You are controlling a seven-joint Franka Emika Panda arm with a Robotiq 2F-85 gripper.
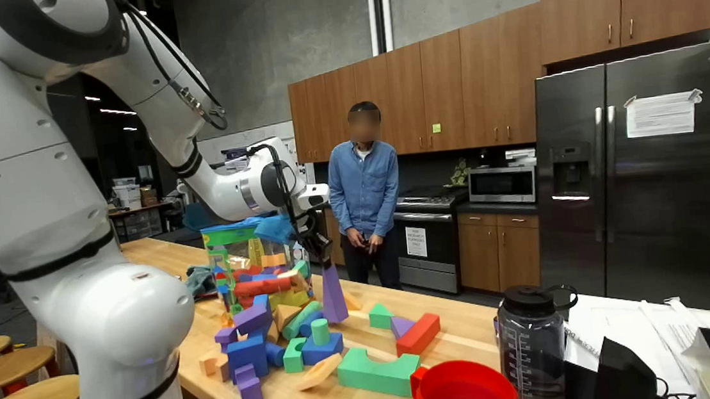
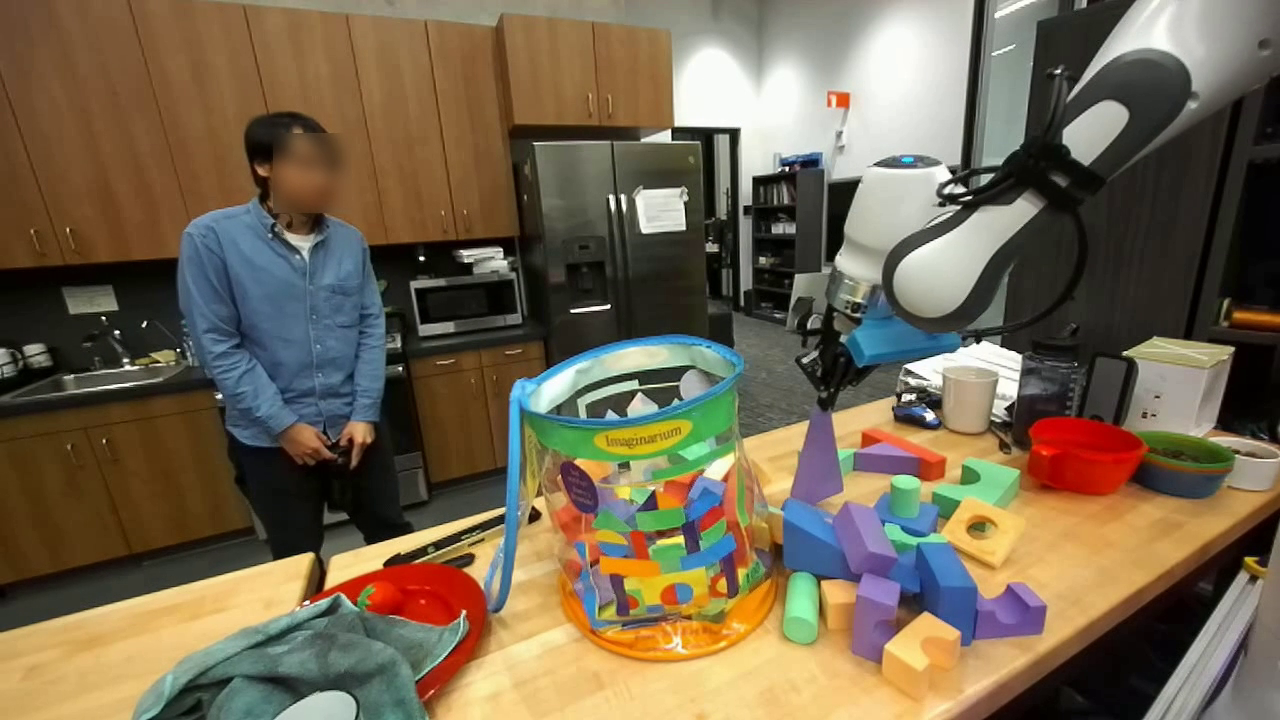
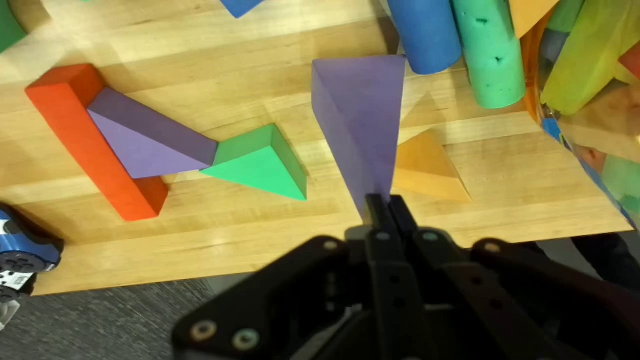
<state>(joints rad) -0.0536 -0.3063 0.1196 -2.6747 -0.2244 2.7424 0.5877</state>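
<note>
The almost-closed gripper pinches the purple block near the far edge of the table. It grabs the thin top, likely easiest.

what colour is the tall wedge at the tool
The tall wedge is purple, clearest in the wrist view.

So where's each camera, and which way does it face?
In an exterior view, the camera sits beside the arm, facing across the table; the arm shows down to the hand.
In an exterior view, it sits near the plate, facing the bag; arm and hand show upper right.
Wrist view: just behind the hand, facing down at the table; only the hand shows.
Both exterior views share the person and fridge; all three, the tall purple block.
</note>
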